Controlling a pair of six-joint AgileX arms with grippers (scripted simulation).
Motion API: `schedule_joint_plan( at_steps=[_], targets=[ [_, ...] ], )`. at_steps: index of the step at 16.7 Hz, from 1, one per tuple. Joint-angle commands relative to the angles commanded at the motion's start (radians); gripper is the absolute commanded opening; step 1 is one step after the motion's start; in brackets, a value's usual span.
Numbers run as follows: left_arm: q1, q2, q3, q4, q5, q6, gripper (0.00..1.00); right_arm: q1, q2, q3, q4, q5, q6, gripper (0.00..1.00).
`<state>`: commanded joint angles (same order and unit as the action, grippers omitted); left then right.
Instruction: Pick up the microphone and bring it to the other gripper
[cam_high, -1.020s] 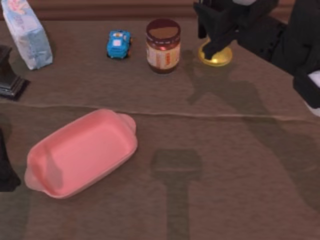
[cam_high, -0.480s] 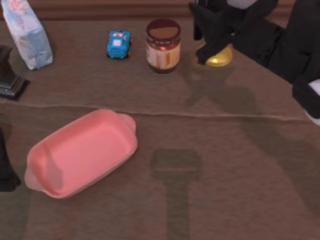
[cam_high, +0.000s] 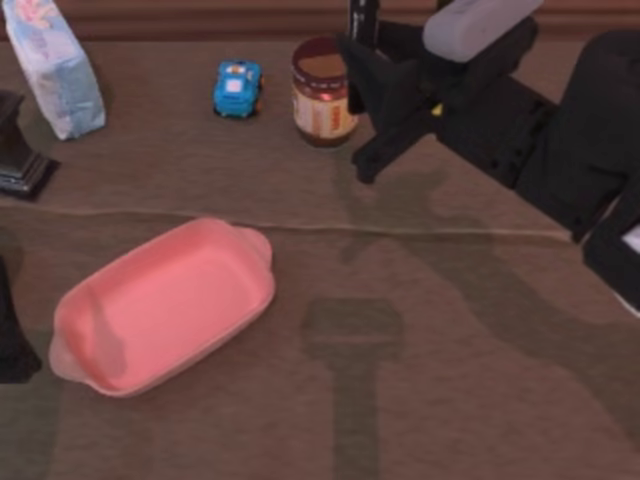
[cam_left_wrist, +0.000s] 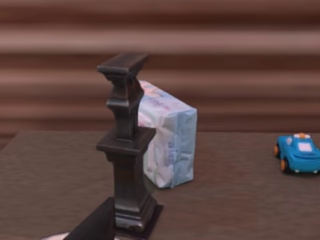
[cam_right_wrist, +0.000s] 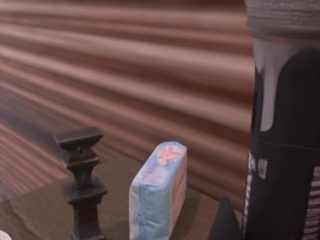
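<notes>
The microphone (cam_high: 362, 18) shows in the top view as a black stick at the table's back edge, just right of the jar. My right gripper (cam_high: 363, 105) is shut on it, and one wedge finger points down and to the left. In the right wrist view the microphone (cam_right_wrist: 285, 150) stands very close, with its black handle below the silver mesh head, and one dark fingertip (cam_right_wrist: 225, 225) sits beside it. My left gripper (cam_high: 12, 345) is parked at the table's left edge, far from the microphone, half out of the top view.
A pink baking dish (cam_high: 262, 290) lies front left. At the back stand a brown jar (cam_high: 320, 95), a blue toy car (cam_high: 238, 88), a blue-white packet (cam_high: 55, 65) and a dark candlestick (cam_high: 18, 150). The right arm hides the gold bell.
My right arm has swung to the left along the back of the table with the microphone. It now covers the gold bell and overlaps the jar's right side. The left arm has not moved.
</notes>
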<state>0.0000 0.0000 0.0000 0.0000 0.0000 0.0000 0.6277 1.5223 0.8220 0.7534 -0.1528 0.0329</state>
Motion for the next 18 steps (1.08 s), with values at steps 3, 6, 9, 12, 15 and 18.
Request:
schedule_joint_plan(
  at_steps=[3,6,9,12,15,18],
  targets=[
    [0.0,0.0,0.0,0.0,0.0,0.0,1.0,-0.003,0.003,0.003,0.001,-0.003,0.002,0.0],
    [0.0,0.0,0.0,0.0,0.0,0.0,1.0,0.0,0.0,0.0,0.0,0.0,0.0,0.0],
    [0.0,0.001,0.001,0.0,0.001,0.0,1.0,0.0,0.0,0.0,0.0,0.0,0.0,0.0],
    [-0.018,0.067,0.052,0.021,0.062,0.006,1.0,0.0,0.0,0.0,0.0,0.0,0.0,0.0],
    [-0.051,0.228,0.166,0.068,0.189,0.018,1.0,0.0,0.0,0.0,0.0,0.0,0.0,0.0],
    [-0.091,0.465,0.321,0.138,0.351,0.032,1.0,0.0,0.0,0.0,0.0,0.0,0.0,0.0]
  ],
)
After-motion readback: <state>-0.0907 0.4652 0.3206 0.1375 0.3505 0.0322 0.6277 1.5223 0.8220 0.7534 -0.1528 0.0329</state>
